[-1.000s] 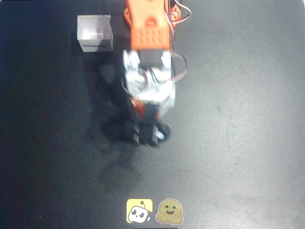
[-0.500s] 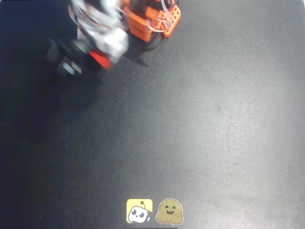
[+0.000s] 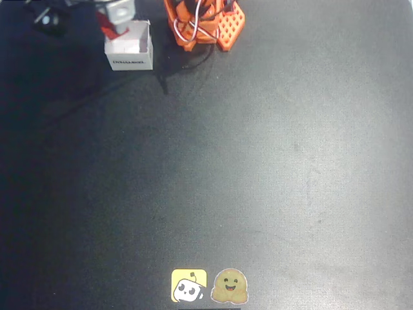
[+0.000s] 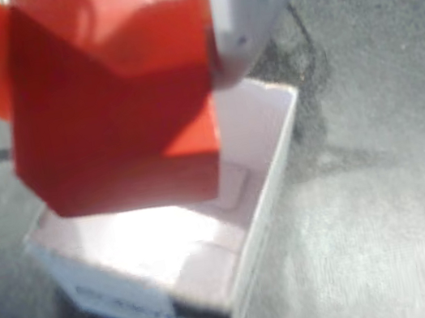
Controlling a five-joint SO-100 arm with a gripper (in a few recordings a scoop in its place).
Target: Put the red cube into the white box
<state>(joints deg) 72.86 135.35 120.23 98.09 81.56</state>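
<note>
1. Overhead view: the hand (image 3: 110, 19) hangs at the far left rim of the white box (image 3: 130, 45) on the bench (image 3: 258, 168).
2. Wrist view: the hand (image 4: 178, 58) pinches the red cube (image 4: 112, 102) directly above the white box's (image 4: 179, 247) open mouth; release looks due.

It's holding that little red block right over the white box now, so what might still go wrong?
The small red cube hangs tilted, one corner down, in the jaws above the open white cardboard box. Dropped like that, it might catch the thin rim and tumble out. The box looks light, so a nudge from the gripper might shift it.
</note>
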